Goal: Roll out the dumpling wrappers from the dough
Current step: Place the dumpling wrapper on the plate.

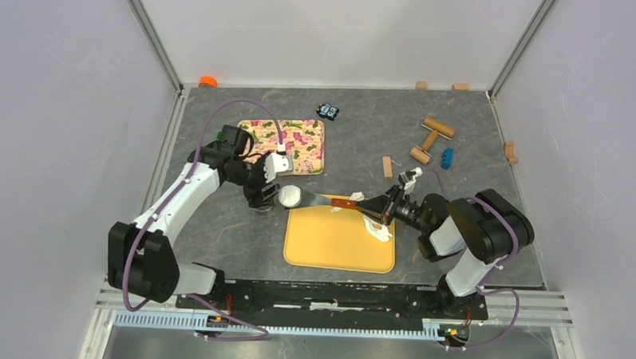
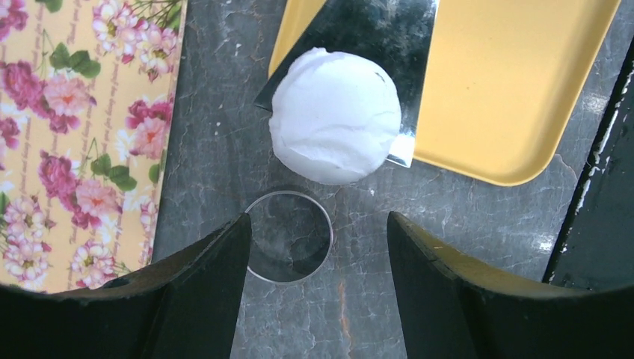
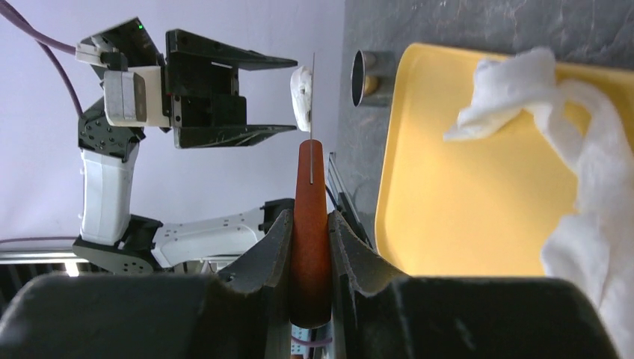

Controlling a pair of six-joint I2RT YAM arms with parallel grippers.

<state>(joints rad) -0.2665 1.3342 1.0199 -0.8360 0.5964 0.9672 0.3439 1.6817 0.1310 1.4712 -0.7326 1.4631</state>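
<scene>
A round flat white dumpling wrapper [image 2: 334,116] [image 1: 289,197] lies on the tip of a metal spatula blade [image 2: 389,37] [image 3: 312,97]. My right gripper [image 3: 309,221] [image 1: 363,207] is shut on the spatula's orange-brown handle [image 3: 310,187] and holds the blade out level to the left. My left gripper [image 2: 318,232] [image 1: 268,195] stands open right beside the wrapper, above a clear round cup [image 2: 289,235] on the table. A ragged stretched strip of dough [image 3: 568,149] [image 1: 377,228] lies on the right side of the yellow board [image 1: 340,248].
A floral board [image 1: 292,143] lies at the back left, next to the left arm. Wooden rolling-pin pieces [image 1: 432,139], a blue item [image 1: 446,158] and wood blocks [image 1: 387,166] sit at the back right, and a small toy car at the back middle. Enclosure walls stand on three sides.
</scene>
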